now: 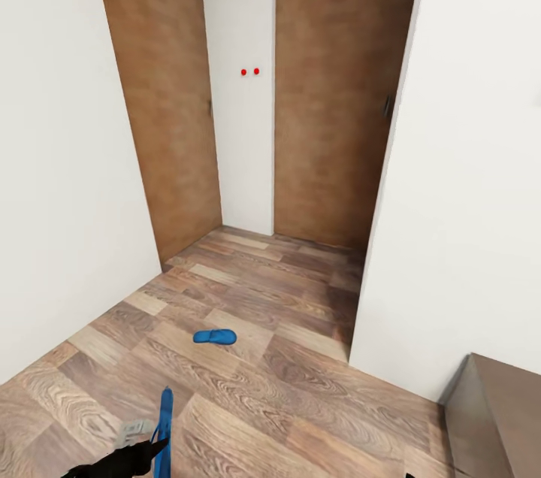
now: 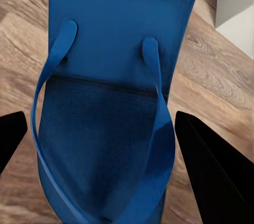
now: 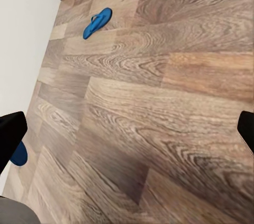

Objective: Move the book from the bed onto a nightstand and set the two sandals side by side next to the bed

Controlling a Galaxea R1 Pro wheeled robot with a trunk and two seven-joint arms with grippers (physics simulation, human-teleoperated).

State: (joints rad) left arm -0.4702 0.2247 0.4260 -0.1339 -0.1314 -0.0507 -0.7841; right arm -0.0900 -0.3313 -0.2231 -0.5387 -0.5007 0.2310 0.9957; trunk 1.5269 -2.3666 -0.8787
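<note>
The left gripper (image 1: 154,448) is clamped on one blue sandal (image 2: 106,102), the second sandal (image 1: 215,337) lies flat on the wood-plank floor (image 1: 300,388) ahead, and the right gripper (image 3: 127,134) stands wide apart, empty.

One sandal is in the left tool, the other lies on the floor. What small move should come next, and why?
Probably roll toward the sandal on the floor and lower the right tool, whose jaws stand wide apart. The left tool already carries the held sandal.
</note>
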